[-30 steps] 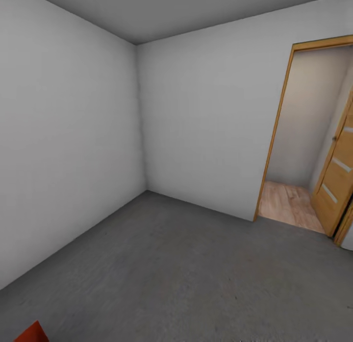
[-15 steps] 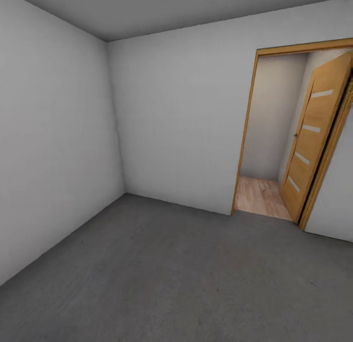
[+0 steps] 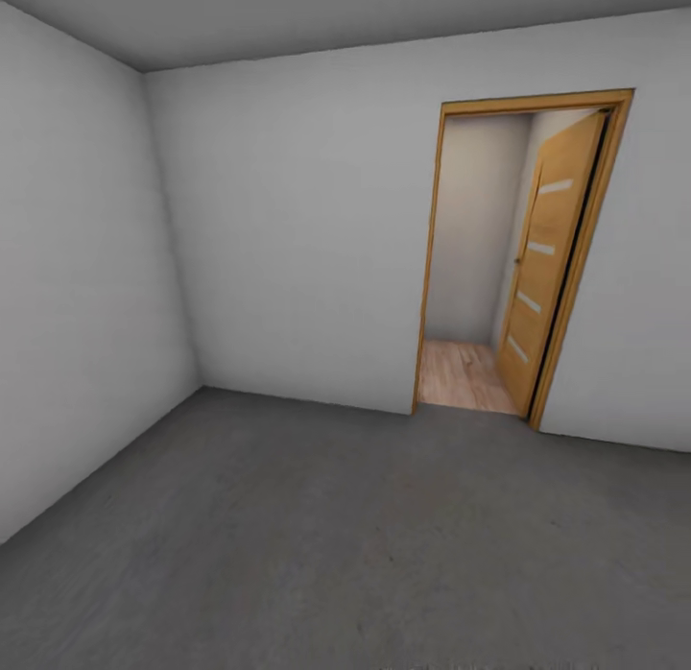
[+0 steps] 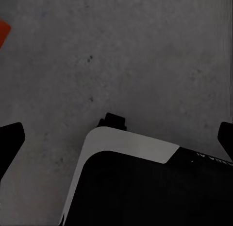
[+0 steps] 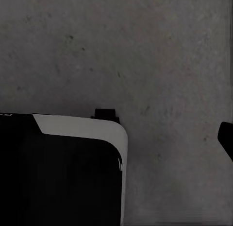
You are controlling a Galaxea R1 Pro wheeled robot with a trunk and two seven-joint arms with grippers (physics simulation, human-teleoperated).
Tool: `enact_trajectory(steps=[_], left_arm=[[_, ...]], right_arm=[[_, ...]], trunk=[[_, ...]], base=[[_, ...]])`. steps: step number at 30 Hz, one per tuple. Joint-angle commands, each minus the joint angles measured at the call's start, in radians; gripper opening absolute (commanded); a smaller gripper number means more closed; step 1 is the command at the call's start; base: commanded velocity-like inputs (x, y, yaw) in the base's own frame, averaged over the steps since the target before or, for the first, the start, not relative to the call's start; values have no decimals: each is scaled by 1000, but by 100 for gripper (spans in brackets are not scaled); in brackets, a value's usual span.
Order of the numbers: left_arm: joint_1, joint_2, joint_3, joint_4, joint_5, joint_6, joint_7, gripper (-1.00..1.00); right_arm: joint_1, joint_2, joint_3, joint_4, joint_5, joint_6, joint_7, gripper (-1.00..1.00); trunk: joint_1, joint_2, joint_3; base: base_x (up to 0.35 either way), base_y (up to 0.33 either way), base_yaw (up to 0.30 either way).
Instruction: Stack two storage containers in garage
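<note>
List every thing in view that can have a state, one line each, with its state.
Wooden door: open, swung into the room beyond.
Doorway: unobstructed, light wood floor visible through it.
Left gripper: fingers spread wide, nothing between them, above the concrete floor.
Right gripper: one fingertip visible, state unclear.
Orange-red container: only a corner visible at the frame edge.

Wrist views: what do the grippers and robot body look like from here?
Left gripper: black finger tips at the frame's two sides. Right gripper: one black finger at the edge. Below each sits the robot's base, black with a white rounded band and faint white lettering, over grey concrete floor.
</note>
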Motion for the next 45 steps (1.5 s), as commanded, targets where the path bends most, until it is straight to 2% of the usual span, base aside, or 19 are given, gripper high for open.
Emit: enact_trajectory(steps=[1, 45], left_arm=[[0, 0, 0, 0, 3, -3, 1, 100], [0, -7, -5, 5, 2, -3, 1, 100]], right_arm=[[-2, 0, 9, 3, -9, -6, -1, 100], [-2, 4, 9, 3, -9, -6, -12, 100]], trunk=[[0, -1, -1], [0, -1, -1]], base=[[0, 0, -300], [0, 0, -300]])
